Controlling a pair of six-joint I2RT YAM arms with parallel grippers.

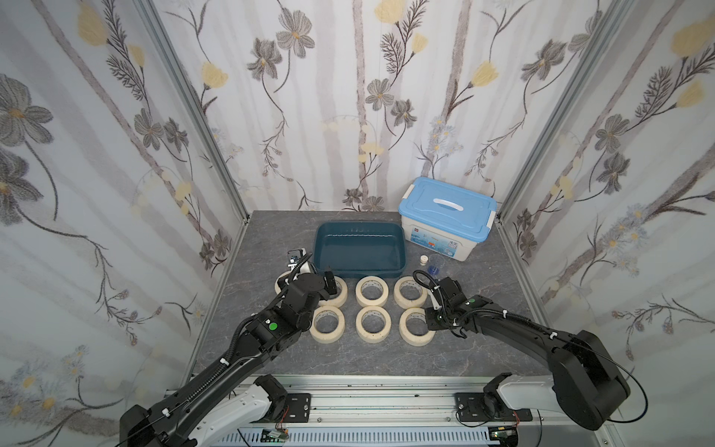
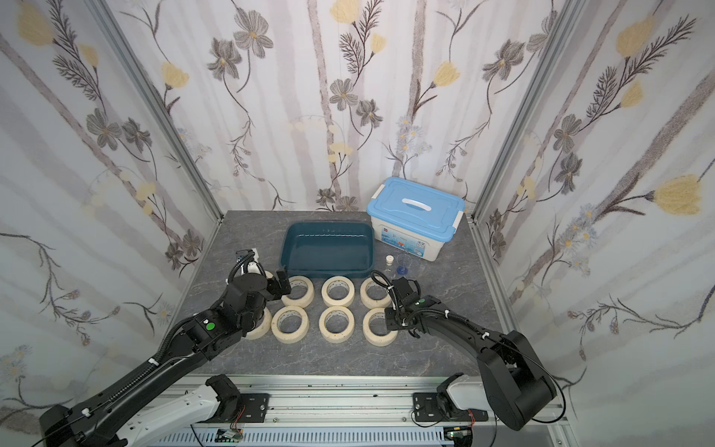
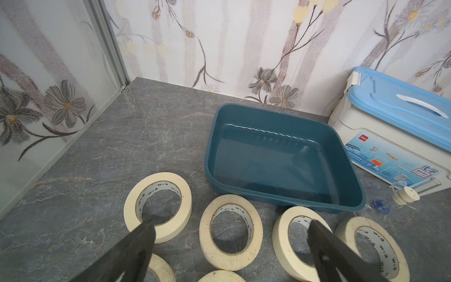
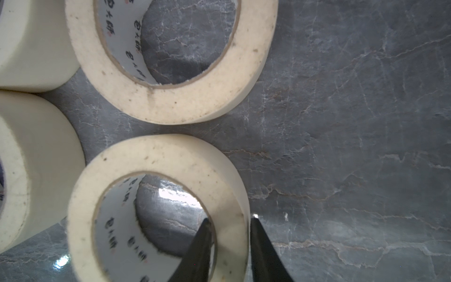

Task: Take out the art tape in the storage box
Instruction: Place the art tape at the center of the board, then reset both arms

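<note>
The storage box (image 1: 361, 273), a shallow teal tray, sits at the far middle of the grey marble table (image 1: 387, 360). The art tape (image 1: 372, 303) is outside it. The cream rolls lie flat on the table in two rows just near of the box, the far row close against its near wall. Six rolls show well in both top views, and two more at the left end are largely covered by the left arm.

The left gripper (image 3: 231, 225) hangs over the left part of the far row, jaws spread wide and holding nothing. In the left wrist view its fingertips reach past either side of one far-row roll.

The right gripper (image 4: 230, 219) is down at the near-right roll (image 4: 156, 156), which lies flat. One finger is in the roll's hole and one outside, jaws narrow with the roll's wall between them. Whether they pinch it I cannot tell.

At the far right stands a white tub (image 1: 437, 242) with a light-blue lid and white handle. Between it and the box's near right corner stand a small white stopper (image 1: 425, 260) and a small clear vessel (image 1: 435, 267) with a blue base. Both are just far of the right wrist and the far-right roll.
</note>
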